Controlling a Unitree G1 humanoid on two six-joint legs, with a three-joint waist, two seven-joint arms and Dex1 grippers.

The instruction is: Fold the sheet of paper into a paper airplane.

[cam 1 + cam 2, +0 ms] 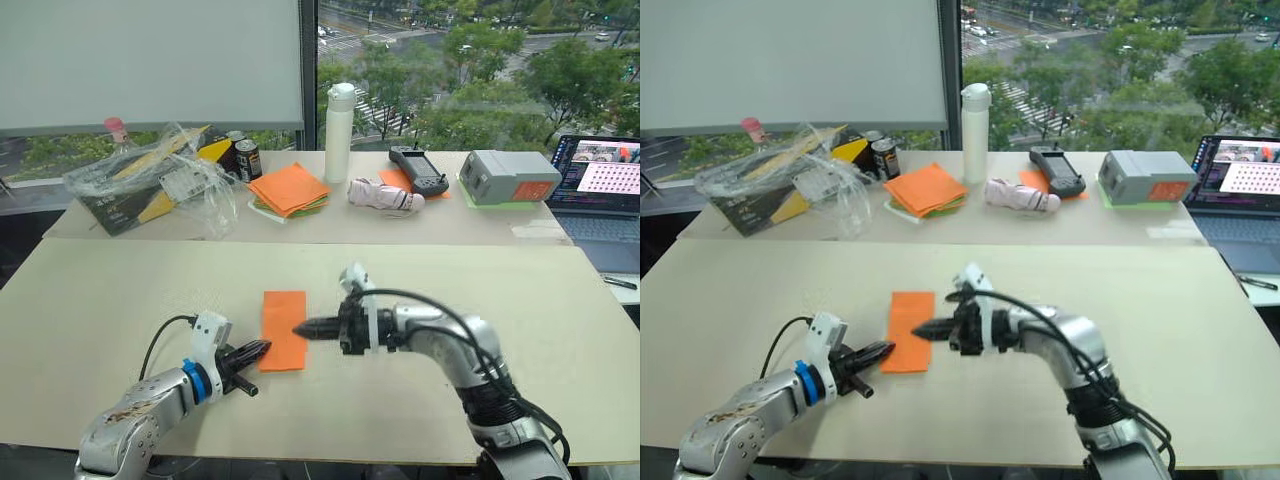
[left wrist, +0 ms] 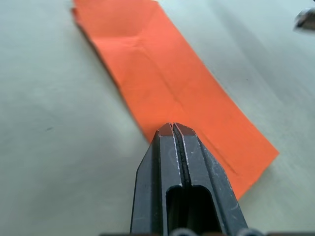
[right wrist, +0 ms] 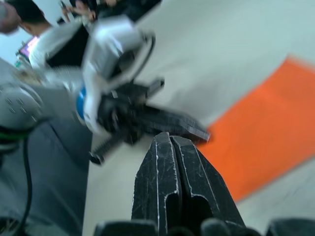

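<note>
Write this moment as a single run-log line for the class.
sheet of paper: folded to narrow strip, flat on table | left gripper: fingers shut, tip at near left corner | right gripper: fingers shut, tip over right edge

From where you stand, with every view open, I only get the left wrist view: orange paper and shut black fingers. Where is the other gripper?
Observer: The right gripper points at the folded sheet of paper from the opposite side, tip over its right edge.
Operator: Open or shut?
Observer: Shut, fingers pressed together.
Operator: Is my left gripper touching the paper?
Observer: The left gripper sits at the paper's near left corner; contact can't be confirmed.
Operator: Any spare paper?
Observer: A stack of orange and green sheets lies on the far table.
</note>
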